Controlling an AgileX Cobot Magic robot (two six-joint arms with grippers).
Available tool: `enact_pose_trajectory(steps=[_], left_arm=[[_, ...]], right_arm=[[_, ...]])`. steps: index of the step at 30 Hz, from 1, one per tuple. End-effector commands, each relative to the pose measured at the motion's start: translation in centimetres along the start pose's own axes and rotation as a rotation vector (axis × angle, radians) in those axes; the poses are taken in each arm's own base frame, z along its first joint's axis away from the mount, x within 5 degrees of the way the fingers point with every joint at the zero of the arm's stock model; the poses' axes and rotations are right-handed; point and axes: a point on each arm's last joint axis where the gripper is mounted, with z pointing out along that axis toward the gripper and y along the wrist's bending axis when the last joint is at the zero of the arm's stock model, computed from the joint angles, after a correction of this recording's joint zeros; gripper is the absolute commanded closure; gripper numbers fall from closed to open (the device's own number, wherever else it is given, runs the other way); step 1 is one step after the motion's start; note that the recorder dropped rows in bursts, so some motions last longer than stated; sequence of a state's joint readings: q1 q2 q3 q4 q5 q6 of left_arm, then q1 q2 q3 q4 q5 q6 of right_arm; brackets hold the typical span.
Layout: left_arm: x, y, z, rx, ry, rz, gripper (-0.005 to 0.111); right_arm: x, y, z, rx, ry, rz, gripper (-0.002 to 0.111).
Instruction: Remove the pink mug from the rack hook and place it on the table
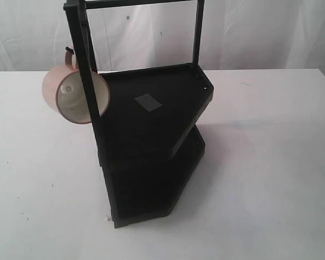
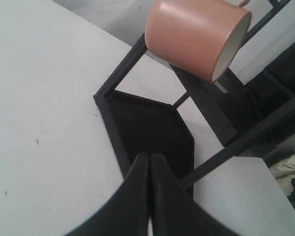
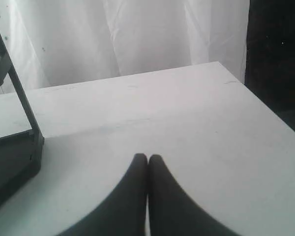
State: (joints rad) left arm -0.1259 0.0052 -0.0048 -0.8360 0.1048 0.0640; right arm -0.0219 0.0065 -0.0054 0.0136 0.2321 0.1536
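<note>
The pink mug (image 1: 70, 91) hangs by its handle on the rack hook (image 1: 69, 51), on the left post of the tall black rack (image 1: 151, 146); its cream mouth faces the camera. The left wrist view shows the same mug (image 2: 191, 37) tipped on its side above the rack's lower shelf (image 2: 150, 132). My left gripper (image 2: 149, 157) is shut and empty, apart from the mug and below it. Over the bare white table (image 3: 177, 113) my right gripper (image 3: 147, 157) is shut too, with nothing in it. Neither gripper appears in the exterior view.
The rack stands mid-table on the white tabletop (image 1: 271, 162), with a grey patch (image 1: 147, 102) on its upper shelf. A white curtain (image 3: 118, 34) hangs behind the table. The table's far edge and a dark gap (image 3: 275, 54) lie off to one side in the right wrist view.
</note>
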Motion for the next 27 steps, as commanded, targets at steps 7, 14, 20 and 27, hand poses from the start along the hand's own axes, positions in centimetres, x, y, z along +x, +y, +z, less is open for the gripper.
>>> enact_pose_trajectory(steps=[7, 14, 20, 27], left_arm=[[-4.3, -5.8, -2.6, 0.201, -0.051, 0.293, 0.073], [-4.6, -5.6, -0.5, 0.140, 0.078, 0.401, 0.026], [-7.1, -7.1, 0.6, 0.107, 0.115, 0.536, 0.026], [-10.0, -8.8, 1.9, 0.067, 0.235, 0.710, 0.026]], right_arm=[[0.0, -0.1, 0.0, 0.006, -0.013, -0.004, 0.108], [0.0, -0.1, 0.0, 0.006, -0.013, -0.004, 0.108], [0.0, -0.1, 0.0, 0.006, -0.013, -0.004, 0.108], [0.0, -0.1, 0.0, 0.006, -0.013, -0.004, 0.108]])
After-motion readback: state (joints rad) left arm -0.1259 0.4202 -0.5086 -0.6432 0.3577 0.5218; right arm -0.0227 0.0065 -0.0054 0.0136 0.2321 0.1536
